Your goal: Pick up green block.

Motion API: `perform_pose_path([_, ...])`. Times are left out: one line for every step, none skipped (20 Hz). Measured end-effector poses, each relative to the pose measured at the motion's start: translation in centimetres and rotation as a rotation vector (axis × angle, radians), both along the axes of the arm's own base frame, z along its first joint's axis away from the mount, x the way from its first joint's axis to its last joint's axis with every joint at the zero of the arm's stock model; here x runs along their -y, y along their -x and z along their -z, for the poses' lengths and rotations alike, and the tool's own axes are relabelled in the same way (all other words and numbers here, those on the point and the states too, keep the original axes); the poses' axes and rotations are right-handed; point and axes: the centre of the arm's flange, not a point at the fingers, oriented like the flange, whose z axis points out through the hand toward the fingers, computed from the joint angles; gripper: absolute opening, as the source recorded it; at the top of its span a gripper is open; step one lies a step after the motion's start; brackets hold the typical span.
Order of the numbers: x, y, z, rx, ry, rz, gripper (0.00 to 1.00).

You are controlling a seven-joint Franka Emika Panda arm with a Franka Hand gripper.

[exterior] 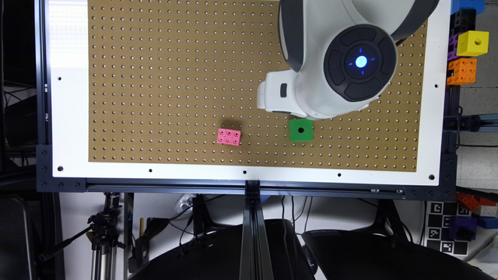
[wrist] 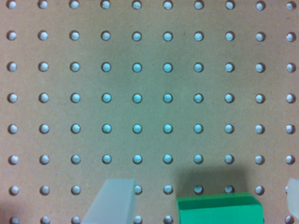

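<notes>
Tool (wrist: 201, 205) spread wide above and short of small bright green plastic cube (wrist: 218, 209); probably light, rigid, slick: pinch flat opposite sides.

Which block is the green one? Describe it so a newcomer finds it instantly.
Start at the brown pegboard and find the white robot arm above it. The green block sits just beside it, nearer the board's front edge. Unlike the studded pink brick toward the exterior view's left, it is a plain cube with one round hole on top.
</notes>
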Motion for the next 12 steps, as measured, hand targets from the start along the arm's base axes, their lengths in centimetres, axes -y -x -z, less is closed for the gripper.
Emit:
perform_pose_path([0.0,0.0,0.0,0.0,0.0,0.0,1.0])
perform_pose_path([0.0,0.02,0.02,-0.001,0.0,0.0,1.0])
perform_pose_path([0.01,0.04,0.05,-0.002,0.0,0.0,1.0])
perform_pose_path([0.02,0.07,0.09,-0.003,0.001,0.0,1.0])
perform_pose_path([0.01,0.08,0.09,-0.003,0.001,0.0,1.0])
perform_pose_path([0.01,0.08,0.09,-0.003,0.001,0.0,1.0])
perform_pose_path([0.0,0.08,0.09,-0.003,0.001,0.0,1.0])
perform_pose_path([-0.01,0.06,0.07,-0.002,0.0,0.0,1.0])
perform_pose_path([-0.07,0.0,-0.02,0.0,0.0,-0.001,1.0])
perform_pose_path([-0.12,-0.06,-0.1,0.002,-0.001,-0.002,1.0])
perform_pose_path([-0.17,-0.12,-0.18,0.004,-0.001,-0.002,1.0])
perform_pose_path([-0.22,-0.19,-0.27,0.006,-0.002,-0.003,1.0])
